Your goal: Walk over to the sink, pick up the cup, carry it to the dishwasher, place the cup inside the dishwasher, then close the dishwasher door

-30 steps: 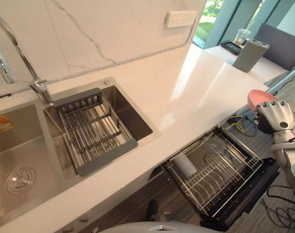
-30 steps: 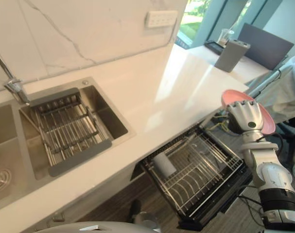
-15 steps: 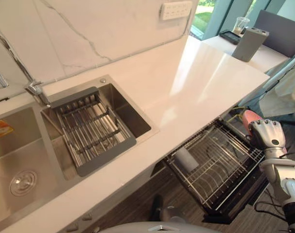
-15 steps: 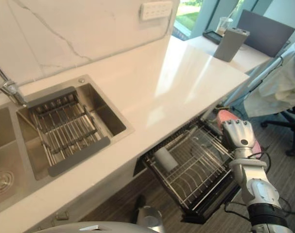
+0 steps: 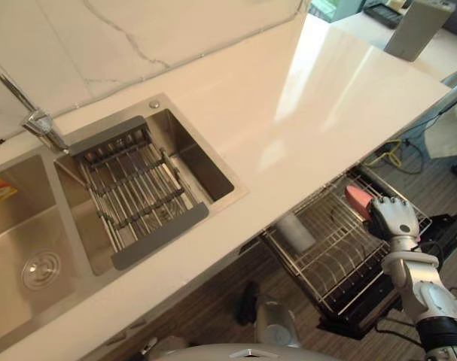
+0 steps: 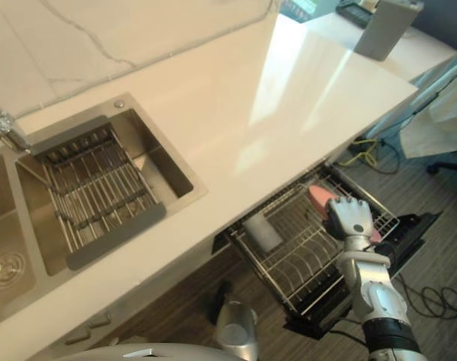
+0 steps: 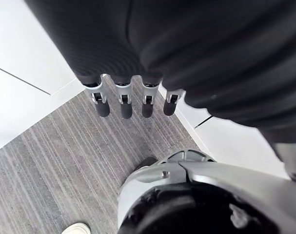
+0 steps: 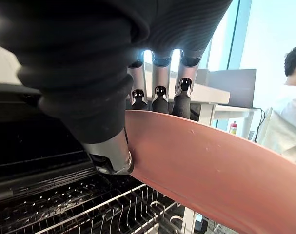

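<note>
- Grip first: the right hand (image 5: pixel 394 218) has its fingers (image 8: pixel 160 101) curled over one face of a pink plate (image 8: pixel 211 170) and its thumb (image 8: pixel 111 157) pressed on the other face, so the rim is pinched between them.
- In the right wrist view the plate sticks out past the hand, with only the edge part sitting in the pinch.
- So it's a flat pink plate in there, no cup shape to it.
- From the head views, plate and hand sit over the far right part of the pulled-out dishwasher rack (image 5: pixel 341 263). The pink shows just left of the hand's back.
- Can't tell whether the plate's lower edge touches the wires or hangs just above them.
- The dishwasher door (image 5: pixel 443 226) is down and open, at the right of the rack.
- A white cylinder (image 5: pixel 296 233) lies at the left end of that rack, well apart from the plate.
- The rack sticks out from under the white counter (image 5: pixel 303 98). The sink (image 5: pixel 205 162) is to the left, with a wire drain rack (image 5: pixel 138 195) set across it.
- The left hand (image 7: pixel 122 105) hangs over the striped floor (image 7: pixel 50 170), fingers straight, side by side and holding nothing.
- A person (image 8: pixel 289 126) in white sits in the background of the right wrist view.
</note>
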